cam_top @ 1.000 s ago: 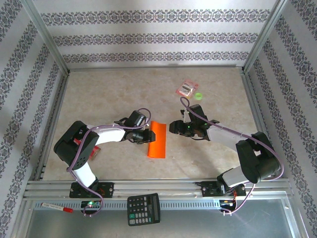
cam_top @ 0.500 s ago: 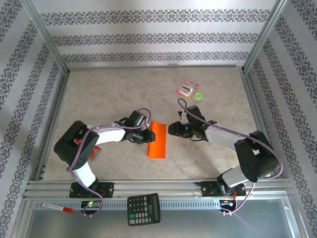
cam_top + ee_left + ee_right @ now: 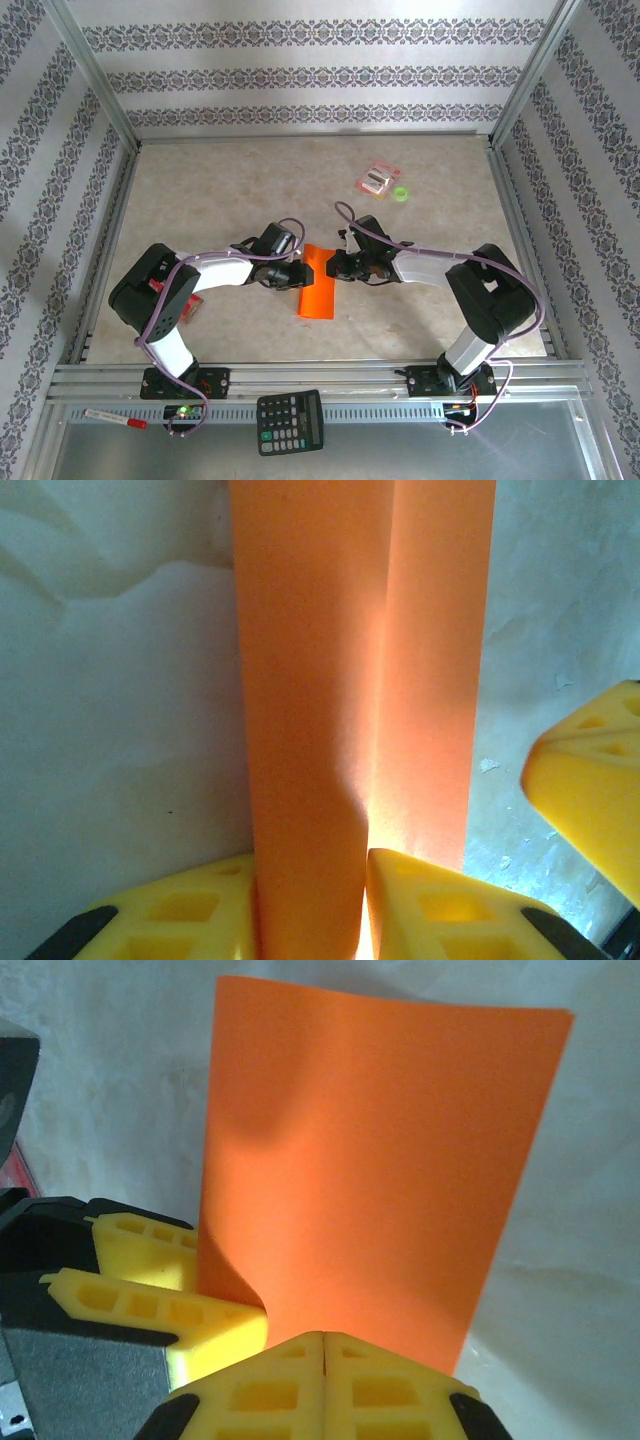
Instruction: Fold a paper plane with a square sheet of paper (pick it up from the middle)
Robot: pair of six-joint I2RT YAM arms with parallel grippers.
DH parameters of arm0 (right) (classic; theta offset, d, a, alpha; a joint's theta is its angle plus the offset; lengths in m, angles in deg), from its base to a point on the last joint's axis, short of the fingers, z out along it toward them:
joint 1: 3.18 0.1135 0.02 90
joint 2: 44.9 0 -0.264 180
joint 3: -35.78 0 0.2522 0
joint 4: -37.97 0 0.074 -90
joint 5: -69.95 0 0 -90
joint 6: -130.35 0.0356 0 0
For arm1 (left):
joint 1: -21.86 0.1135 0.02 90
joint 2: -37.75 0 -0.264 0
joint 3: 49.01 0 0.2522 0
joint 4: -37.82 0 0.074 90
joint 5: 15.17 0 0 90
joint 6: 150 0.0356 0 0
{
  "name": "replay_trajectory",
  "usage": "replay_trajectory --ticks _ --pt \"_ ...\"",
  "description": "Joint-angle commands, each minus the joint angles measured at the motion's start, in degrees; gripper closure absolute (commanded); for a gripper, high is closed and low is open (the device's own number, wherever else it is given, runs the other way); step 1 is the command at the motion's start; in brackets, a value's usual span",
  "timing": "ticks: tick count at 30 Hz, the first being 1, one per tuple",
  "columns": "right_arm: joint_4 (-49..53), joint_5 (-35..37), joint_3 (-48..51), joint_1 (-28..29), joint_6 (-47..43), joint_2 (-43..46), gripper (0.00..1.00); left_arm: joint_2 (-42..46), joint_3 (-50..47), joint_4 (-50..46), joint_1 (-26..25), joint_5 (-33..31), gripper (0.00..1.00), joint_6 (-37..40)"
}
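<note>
One square sheet of paper, bright orange and folded into a narrow strip, lies at the middle of the worktop between two grippers. The left gripper is partly open around a raised layer at its left edge. The right gripper has its fingers pressed together at the right edge (whether any paper is caught between them I cannot tell). Far right lie one pink-red packet and one green ring; one black calculator sits on the near rail.
</note>
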Motion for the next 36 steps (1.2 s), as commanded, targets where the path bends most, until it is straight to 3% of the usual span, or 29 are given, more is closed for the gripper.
replay_trajectory --ticks 1,27,36 --pt "-0.9 -0.4 -1.7 0.8 0.3 -1.6 1.0 -3.3 -0.9 -2.3 -0.5 -4.9 0.68 1.7" --pt "0.0 3.8 1.1 1.0 -1.5 -8.8 1.0 -1.9 -0.8 -3.1 -0.5 -5.4 0.67 1.7" --pt "0.8 5.0 2.0 1.0 -1.8 -8.1 1.0 4.0 0.9 -8.8 -0.2 -11.1 0.5 2.8"
